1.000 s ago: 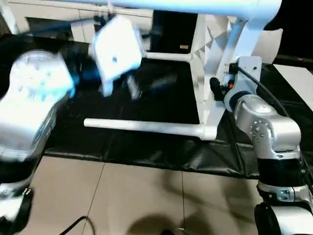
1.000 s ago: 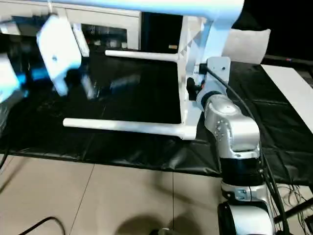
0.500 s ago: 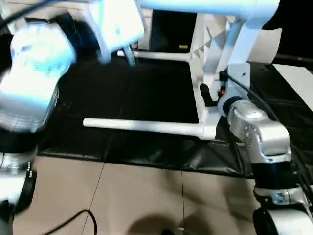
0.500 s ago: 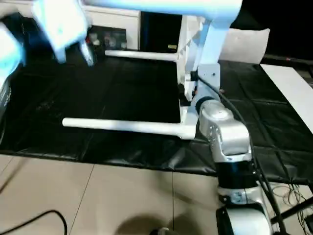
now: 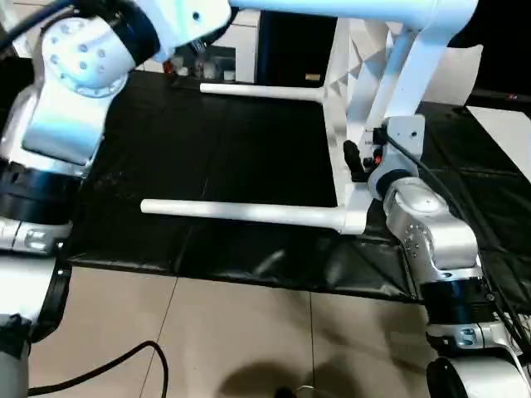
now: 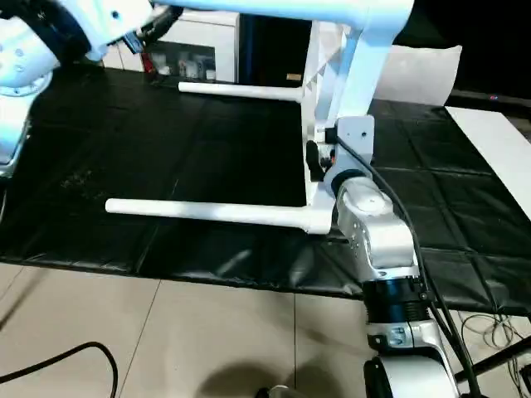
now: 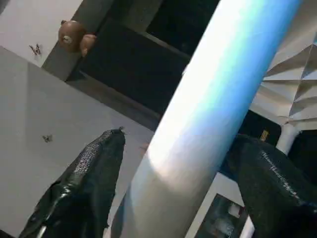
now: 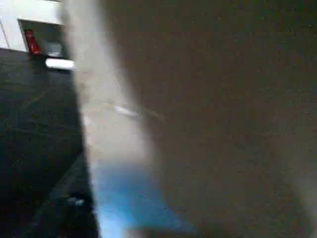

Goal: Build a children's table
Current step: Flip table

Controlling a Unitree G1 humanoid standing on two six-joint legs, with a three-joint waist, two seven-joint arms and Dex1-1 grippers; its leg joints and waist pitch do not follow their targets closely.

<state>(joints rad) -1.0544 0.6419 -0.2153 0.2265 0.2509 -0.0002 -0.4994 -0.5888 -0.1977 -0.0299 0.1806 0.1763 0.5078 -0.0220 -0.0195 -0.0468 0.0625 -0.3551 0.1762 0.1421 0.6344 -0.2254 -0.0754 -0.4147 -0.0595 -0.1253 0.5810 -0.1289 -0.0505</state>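
Your left gripper (image 7: pixel 173 198) straddles the upper leg (image 7: pixel 208 114) of the children's table (image 5: pixel 357 124), fingers (image 7: pixel 84 188) wide on either side, the leg's long axis crossing between them, seemingly not yet pinched. The table lies on its side near the black mat's (image 5: pixel 207 149) front edge; your right gripper (image 5: pixel 355 159) is at the top's edge, its state I cannot tell.

Overhead light falls cold and bright on the white table leg (image 5: pixel 348 10), glaring bluish, while the black mat (image 5: pixel 232 149) stays dim with soft sheen on its creases. The right wrist view is smeared and unfocused; shadows pool on the floor tiles (image 5: pixel 249 340).
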